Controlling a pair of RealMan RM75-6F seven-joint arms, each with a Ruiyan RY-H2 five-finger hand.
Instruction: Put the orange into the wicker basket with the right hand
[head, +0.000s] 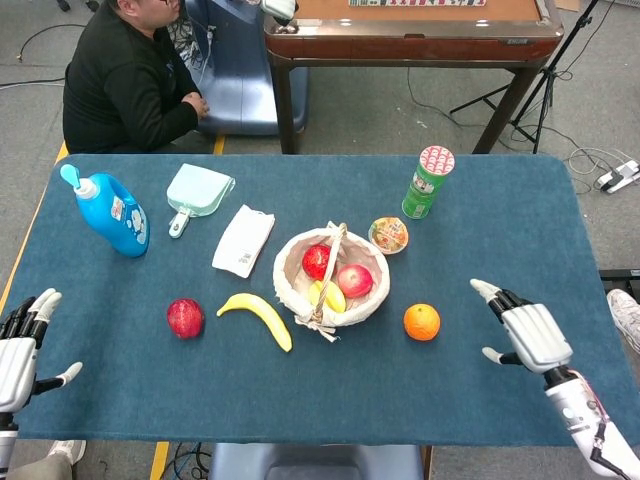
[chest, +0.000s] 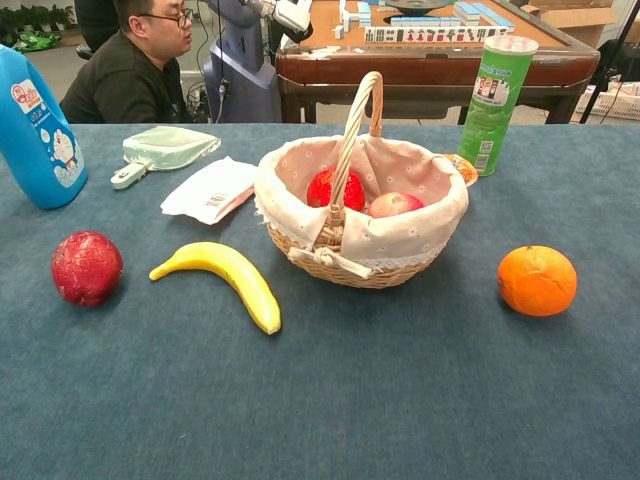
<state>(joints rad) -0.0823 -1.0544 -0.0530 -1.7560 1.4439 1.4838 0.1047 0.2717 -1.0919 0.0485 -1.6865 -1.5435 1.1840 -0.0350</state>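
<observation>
Orange (head: 421, 322) on table (head: 500, 220), just right of basket (head: 290, 285), untouched. Right hand (head: 528, 333) empty, fingers spread, right of orange. Best approach: level, wrap fruit, lift above rim.

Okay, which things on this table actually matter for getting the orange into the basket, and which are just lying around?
For the job:
orange
wicker basket
right hand, open

Just lying about:
banana
red fruit on the table
blue detergent bottle
dustpan
white packet
green can
small snack cup
left hand, idle
</observation>
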